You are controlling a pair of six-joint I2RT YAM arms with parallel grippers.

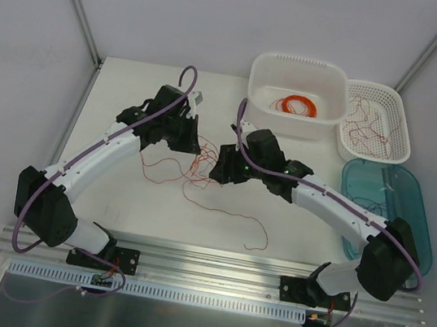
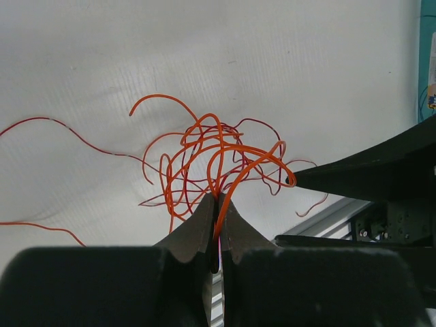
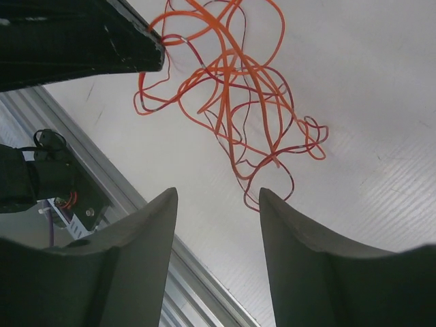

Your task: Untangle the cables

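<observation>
One cable tangle (image 2: 216, 158), seemingly several strands

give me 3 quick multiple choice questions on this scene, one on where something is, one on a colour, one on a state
1. The neat orange ring coil lies:
A. in the white solid-walled plastic tub
B. on the bare tabletop
C. on the metal rail

2. The long shallow plastic tray at the far right is:
A. yellow
B. black
C. translucent teal

3. The left pincer is:
A. wide open over nothing
B. shut on an orange strand of the red-and-orange wire tangle
C. out of sight in every view

Answers:
1 A: the top view shows the coil on the tub's floor.
2 C: its see-through walls are blue-green in the top view.
3 B: the left wrist view shows its tips pressed together with the strand pinched between them.
</observation>
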